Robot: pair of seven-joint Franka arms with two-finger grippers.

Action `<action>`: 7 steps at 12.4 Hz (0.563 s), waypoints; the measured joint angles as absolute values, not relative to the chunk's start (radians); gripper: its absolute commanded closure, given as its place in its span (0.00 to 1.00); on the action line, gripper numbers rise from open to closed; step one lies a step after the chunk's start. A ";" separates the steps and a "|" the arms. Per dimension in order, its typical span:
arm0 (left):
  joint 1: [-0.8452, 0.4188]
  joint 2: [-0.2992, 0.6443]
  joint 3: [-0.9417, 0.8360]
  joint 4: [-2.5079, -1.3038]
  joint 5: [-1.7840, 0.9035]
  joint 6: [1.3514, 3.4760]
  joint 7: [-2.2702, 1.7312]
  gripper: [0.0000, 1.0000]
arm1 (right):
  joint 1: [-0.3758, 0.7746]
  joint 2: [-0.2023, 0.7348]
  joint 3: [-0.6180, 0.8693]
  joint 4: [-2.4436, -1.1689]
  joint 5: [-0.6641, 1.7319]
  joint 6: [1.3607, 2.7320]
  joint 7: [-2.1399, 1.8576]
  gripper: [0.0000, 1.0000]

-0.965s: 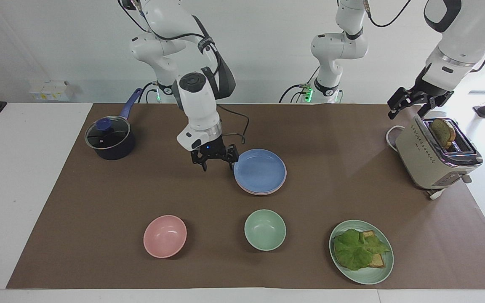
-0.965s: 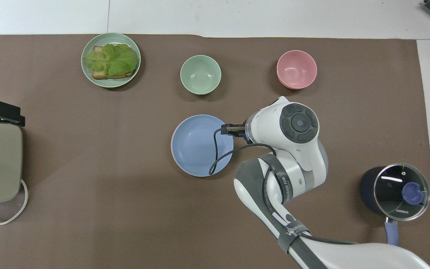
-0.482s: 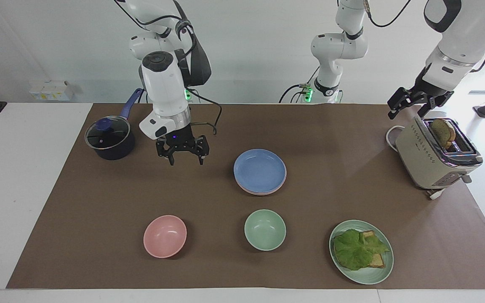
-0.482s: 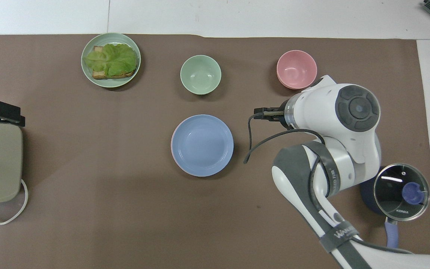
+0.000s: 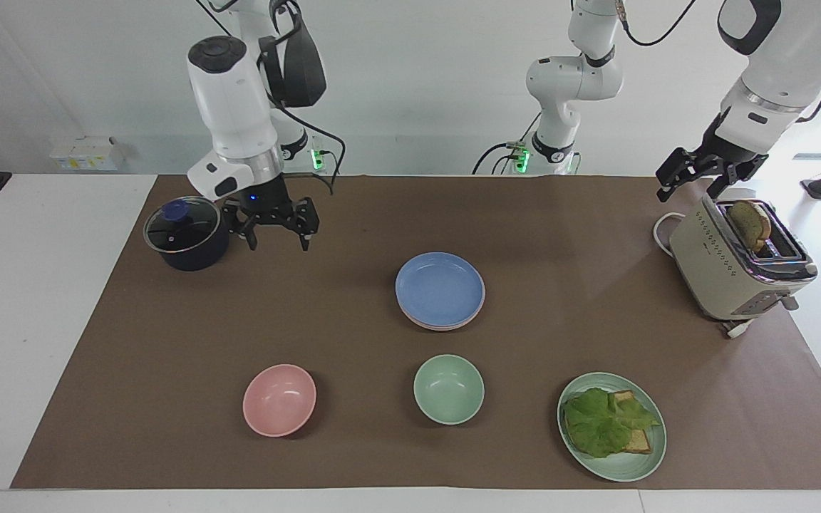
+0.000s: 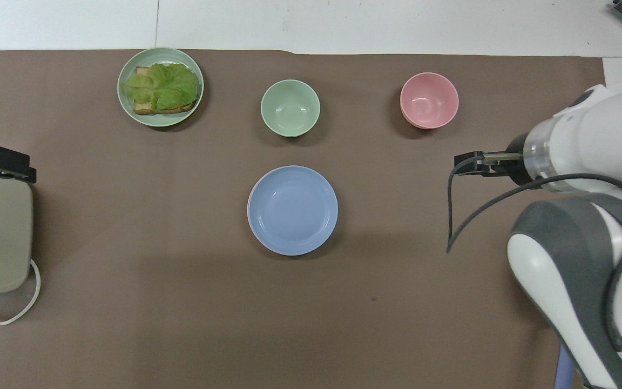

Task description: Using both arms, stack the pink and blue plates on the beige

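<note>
Facing view, from the right arm's end of the table to the left arm's.

Dark blue saucepan with glass lid [image 5: 185, 234]: the right gripper [image 5: 276, 235] hangs high above the mat, well away from it, fingers spread and holding nothing.

Mid-mat: the matte periwinkle blue round plate [image 5: 440, 288] lies on top of the stack, a thin rim of the pastel pink plate [image 5: 482, 299] showing beneath it. The cream-beige plate cannot be told apart from here. The stack lies well apart from both grippers, and judging by how it sits, the stacking looks done. Risk: the plates sit slightly off-centre, so a nudge could slide the top one.

Beige boxy toaster [image 5: 731, 267]: the left gripper [image 5: 692, 178] waits over it, open and empty.
</note>
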State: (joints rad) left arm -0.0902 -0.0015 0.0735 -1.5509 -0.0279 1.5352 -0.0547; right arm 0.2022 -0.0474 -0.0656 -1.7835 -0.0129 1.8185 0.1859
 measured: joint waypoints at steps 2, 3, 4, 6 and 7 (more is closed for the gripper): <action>-0.090 -0.001 0.074 -1.551 -0.028 1.535 -0.055 0.00 | 0.148 -0.084 -0.066 -1.784 -0.013 1.740 0.128 0.00; -0.090 -0.001 0.074 -1.551 -0.028 1.535 -0.055 0.00 | 0.117 -0.094 -0.067 -1.784 -0.013 1.714 0.098 0.00; -0.090 -0.001 0.074 -1.551 -0.028 1.535 -0.055 0.00 | 0.088 -0.099 -0.067 -1.784 -0.013 1.697 0.069 0.00; -0.090 -0.001 0.074 -1.551 -0.028 1.535 -0.055 0.00 | 0.046 -0.101 -0.069 -1.783 -0.013 1.685 0.027 0.00; -0.090 -0.001 0.074 -1.551 -0.028 1.535 -0.055 0.00 | 0.040 -0.102 -0.069 -1.775 -0.014 1.674 0.020 0.00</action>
